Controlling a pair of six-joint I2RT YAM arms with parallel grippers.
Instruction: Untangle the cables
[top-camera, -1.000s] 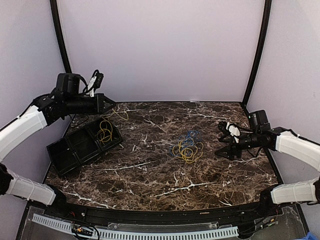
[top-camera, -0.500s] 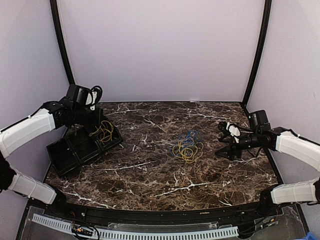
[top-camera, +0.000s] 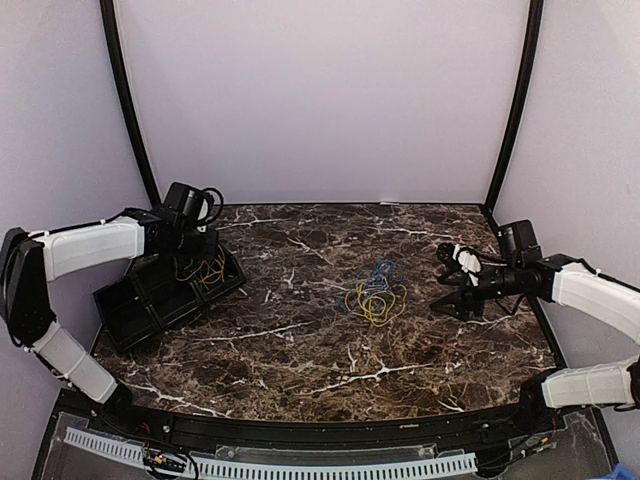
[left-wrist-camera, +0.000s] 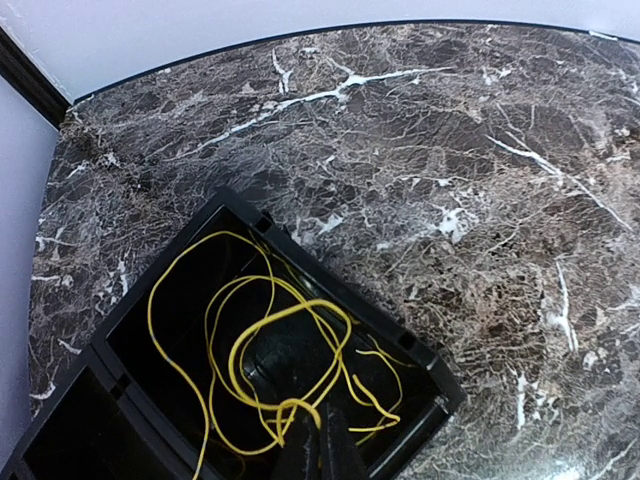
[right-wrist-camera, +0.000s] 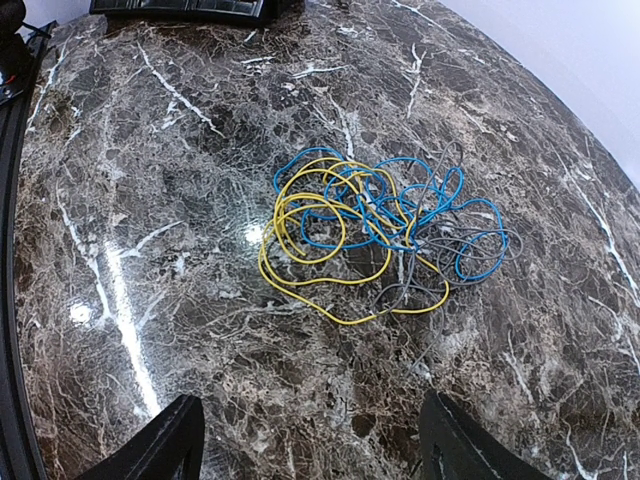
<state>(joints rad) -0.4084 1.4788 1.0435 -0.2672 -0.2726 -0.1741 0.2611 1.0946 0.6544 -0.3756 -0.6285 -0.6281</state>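
At the far-left corner of the tabletop (top-camera: 300, 350), left jaws pinch a yellow cable (left-wrist-camera: 300, 307) inside the black tray (left-wrist-camera: 345, 297); right jaws gape wide near the central tangle of cables (right-wrist-camera: 380, 225).

Left claw (left-wrist-camera: 318, 448) mostly cut off at bottom edge; yellow cable (left-wrist-camera: 295, 312) vanishes at its tips; tray (left-wrist-camera: 340, 290) cropped.

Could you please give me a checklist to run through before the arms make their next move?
1. The yellow cable lies inside the tray: ok.
2. The left end effector is open: not ok, it is shut on that cable.
3. The right end effector is open: ok.
4. It is clear of the tangle: ok.
5. Blue, yellow and grey strands are separated: not ok.
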